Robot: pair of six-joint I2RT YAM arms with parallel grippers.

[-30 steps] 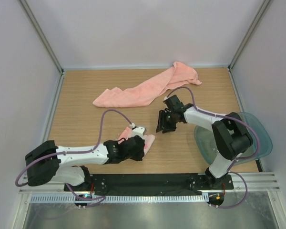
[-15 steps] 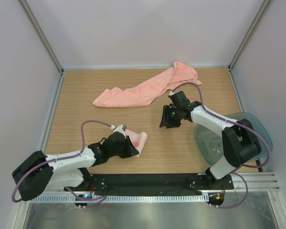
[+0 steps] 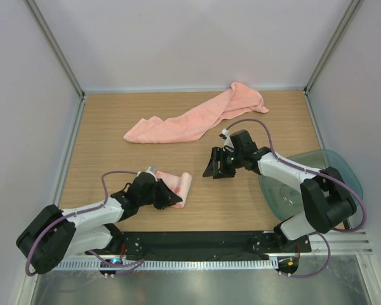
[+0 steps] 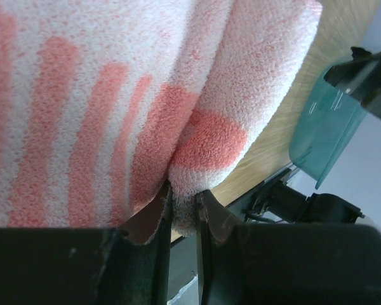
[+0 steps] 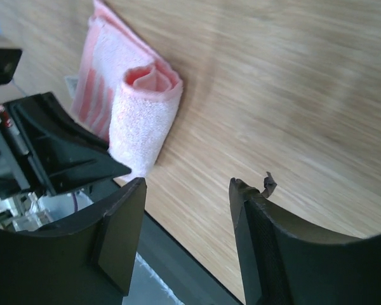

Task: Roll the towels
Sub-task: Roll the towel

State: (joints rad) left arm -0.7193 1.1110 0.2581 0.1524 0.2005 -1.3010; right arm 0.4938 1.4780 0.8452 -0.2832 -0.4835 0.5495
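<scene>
The wooden tabletop (image 3: 114, 159) carries the long plain towel (image 3: 190, 119) at its far side, loosely rumpled, its long axis running diagonally from the far right corner toward the left middle. The teal tray (image 3: 343, 171) sits at the right edge. Near the front, left of centre, lies the small striped towel (image 3: 176, 187), partly rolled, the roll's axis pointing roughly front to back. The left gripper (image 4: 184, 203) has its fingers pinched on a fold of that towel; the right gripper (image 5: 187, 190) hovers between the two towels, fingers spread, holding nothing
</scene>
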